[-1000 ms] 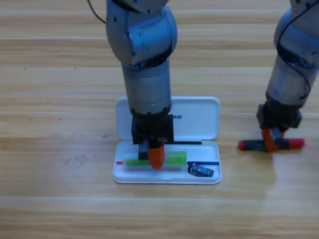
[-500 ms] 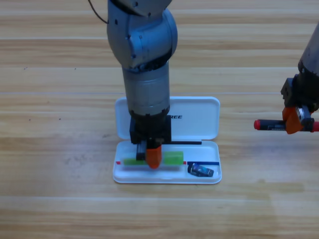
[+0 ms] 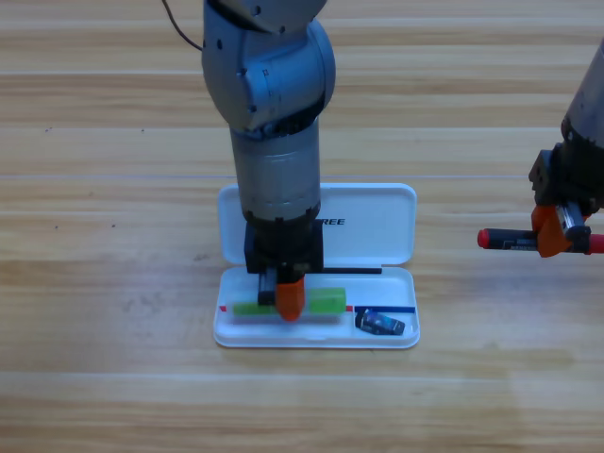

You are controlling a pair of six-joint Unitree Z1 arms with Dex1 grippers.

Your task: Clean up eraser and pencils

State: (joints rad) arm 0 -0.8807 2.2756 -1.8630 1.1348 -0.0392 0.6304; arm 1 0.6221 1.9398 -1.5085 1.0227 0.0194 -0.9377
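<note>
The white case point(image 3: 377, 209) lies open in the middle of the table. The green-ended pencil point(image 3: 328, 300) is held lengthwise just above its tray, and the small dark eraser point(image 3: 380, 324) sits at the tray's right end. My left gripper point(image 3: 289, 298) points straight down onto the middle of that pencil and hides its own grip. At the right edge, my right gripper point(image 3: 551, 236) is shut on the red-and-black pencil point(image 3: 505, 240). It holds the pencil level above the table, well right of the case.
The case's lid stands flat behind the tray, with the left arm point(image 3: 274, 113) rising over it. Bare wooden table point(image 3: 113, 283) surrounds the case on all sides.
My right gripper has lifted the red-and-black pencil off the table and carried it up and to the right. The left gripper has barely moved over the green-ended pencil.
</note>
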